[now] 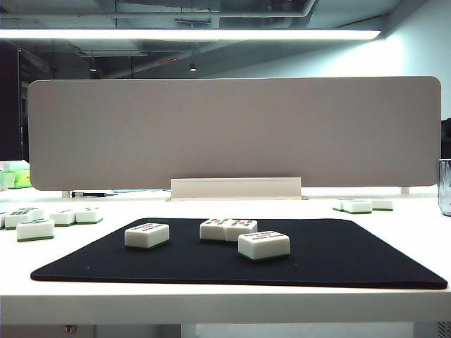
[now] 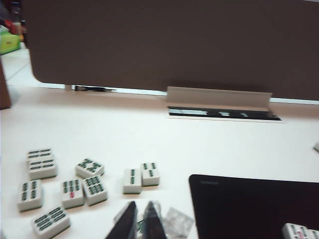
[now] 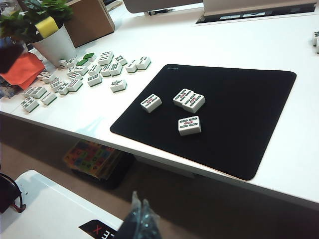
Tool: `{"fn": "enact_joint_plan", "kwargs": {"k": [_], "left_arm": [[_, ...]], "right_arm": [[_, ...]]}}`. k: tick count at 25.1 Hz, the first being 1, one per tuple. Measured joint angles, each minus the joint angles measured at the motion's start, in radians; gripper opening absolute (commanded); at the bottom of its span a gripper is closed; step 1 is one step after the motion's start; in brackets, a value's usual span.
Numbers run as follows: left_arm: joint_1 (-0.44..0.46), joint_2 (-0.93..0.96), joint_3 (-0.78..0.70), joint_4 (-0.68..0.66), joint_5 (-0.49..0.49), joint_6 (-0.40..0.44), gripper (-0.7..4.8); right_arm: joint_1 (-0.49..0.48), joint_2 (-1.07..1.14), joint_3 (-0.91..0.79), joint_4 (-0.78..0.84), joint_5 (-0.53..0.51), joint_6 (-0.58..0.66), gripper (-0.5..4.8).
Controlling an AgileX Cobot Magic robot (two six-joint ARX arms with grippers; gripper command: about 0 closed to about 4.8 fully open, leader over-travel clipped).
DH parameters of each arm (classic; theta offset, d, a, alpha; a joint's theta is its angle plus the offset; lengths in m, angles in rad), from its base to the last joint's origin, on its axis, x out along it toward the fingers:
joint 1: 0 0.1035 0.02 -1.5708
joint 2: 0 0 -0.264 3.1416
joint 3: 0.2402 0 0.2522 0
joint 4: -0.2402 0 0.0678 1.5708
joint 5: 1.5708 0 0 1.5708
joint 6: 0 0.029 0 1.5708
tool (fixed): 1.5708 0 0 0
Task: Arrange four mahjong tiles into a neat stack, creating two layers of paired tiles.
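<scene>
1. Four mahjong tiles point(image 1: 225, 236) all lie flat on the black mat point(image 1: 352, 260), on the worktop point(image 1: 211, 303): left tile point(image 1: 147, 235) alone, a touching pair point(image 1: 227, 229) mid-mat, front tile point(image 1: 263, 245) just beside the pair. No stack yet, nothing lifted.
2. Left pincer point(image 2: 140, 221): tips slightly apart, holding nothing, over bare worktop near the spare tiles point(image 2: 70, 191) off the mat's left edge. Risk: it drops onto a spare instead of a mat tile, since the spares are the closest things under it.
3. Right pincer point(image 3: 139, 219): looks closed and empty, hanging off the worktop's front edge, well apart from the mat. Risk: a long reach in, arm could sweep the front tile on the way.
4. Either pincer needs to spread before descent. Coming down closed would just shove a tile.
5. The front tile sits skewed near the pair. Grabbing it could nudge the pair apart, spoiling the ready-made bottom layer.
6. Tiles are smooth with rounded edges. An off-centre pinch may let one twist or slip.
7. Top layer placed off-square would overhang, maybe slide off.
</scene>
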Motion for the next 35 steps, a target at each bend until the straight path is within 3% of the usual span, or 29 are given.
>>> {"fn": "enact_joint_plan", "kwargs": {"k": [13, 20, 25, 29, 35], "left_arm": [[0.000, 0.555, 0.391, -0.049, 0.209, 0.115, 0.21], [-0.013, 0.838, 0.626, -0.199, 0.290, 0.155, 0.22], [-0.091, 0.999, 0.771, -0.297, 0.294, 0.277, 0.26], [-0.181, 1.113, 0.880, -0.349, 0.197, 0.398, 0.36], [-0.289, 1.239, 0.988, -0.428, 0.086, 0.571, 1.91]], "right_arm": [[0.000, 0.000, -0.002, -0.001, 0.001, -0.001, -0.01], [0.000, 0.000, -0.002, -0.006, 0.001, -0.003, -0.01], [0.000, 0.000, -0.002, -0.006, 0.001, -0.003, -0.01], [-0.001, 0.000, -0.002, -0.006, 0.001, -0.003, -0.01], [-0.001, 0.000, -0.003, -0.006, 0.020, -0.011, -0.01]]}}
